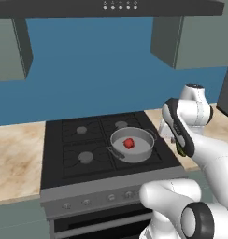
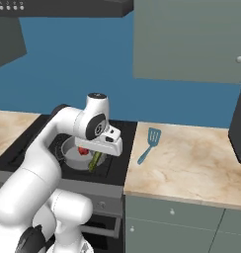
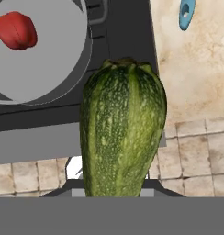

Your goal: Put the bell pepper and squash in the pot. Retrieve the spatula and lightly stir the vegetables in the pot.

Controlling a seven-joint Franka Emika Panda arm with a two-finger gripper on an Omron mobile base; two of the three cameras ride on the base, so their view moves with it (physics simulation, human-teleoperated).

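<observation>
Going left to right, the pot (image 1: 131,144) sits on my stove's (image 1: 55,158) front right burner with the bell pepper (image 1: 129,143) lying inside it. Just right of the pot, above its near rim, my jaws hold the squash (image 2: 96,160) — it hangs down, dark green, over the stove. Farther right the spatula (image 2: 149,144) lies flat on the worktop (image 2: 191,168), well apart from the pot.
</observation>
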